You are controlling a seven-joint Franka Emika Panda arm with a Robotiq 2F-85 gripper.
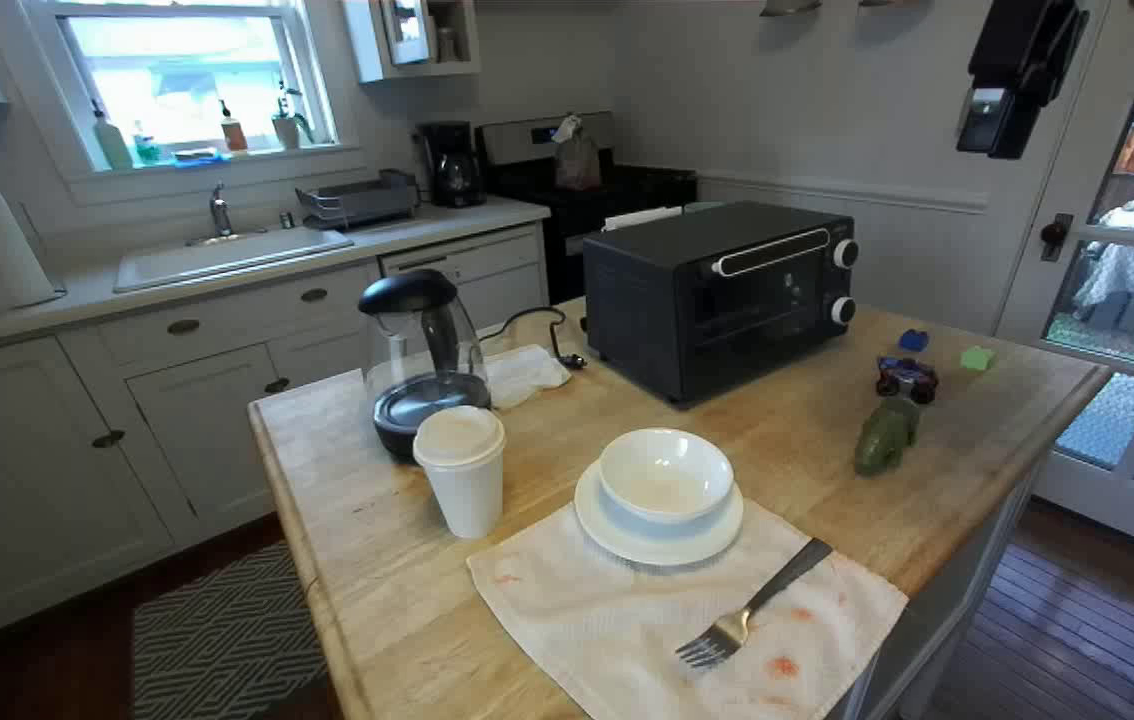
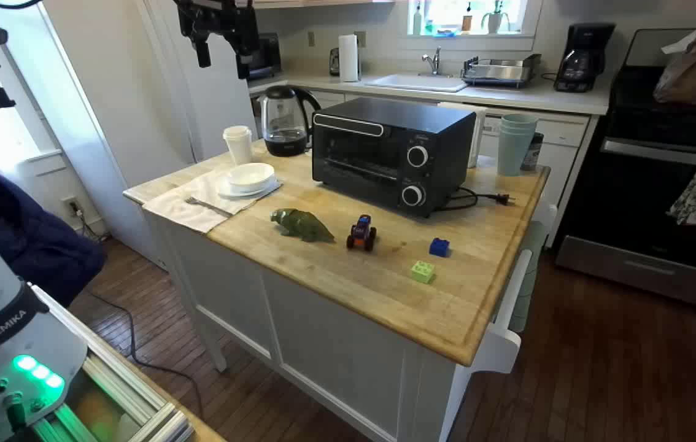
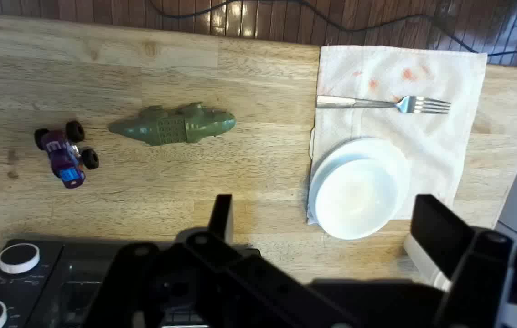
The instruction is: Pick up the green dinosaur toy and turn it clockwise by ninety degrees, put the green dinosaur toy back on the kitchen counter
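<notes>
The green dinosaur toy [image 3: 172, 125] lies on the kitchen counter [image 3: 258, 173], its snout toward the napkin and its narrow tail toward the toy truck. It also shows in both exterior views [image 1: 885, 440] [image 2: 302, 224]. Nothing touches it. My gripper [image 3: 325, 200] is wide open and empty in the wrist view. Its fingers frame the white bowl from above, and the toy lies to the upper left of them. In an exterior view my gripper [image 2: 223, 60] hangs high above the counter's cup end, apart from everything.
A purple toy truck [image 3: 62, 152] stands beyond the toy's tail. Blue [image 2: 439, 247] and light green [image 2: 422, 271] blocks lie farther on. The black toaster oven [image 2: 391, 153] stands behind. A white bowl [image 1: 667, 475], fork [image 1: 757, 605], white cup [image 1: 464, 470] and kettle [image 1: 427, 370] occupy the other end.
</notes>
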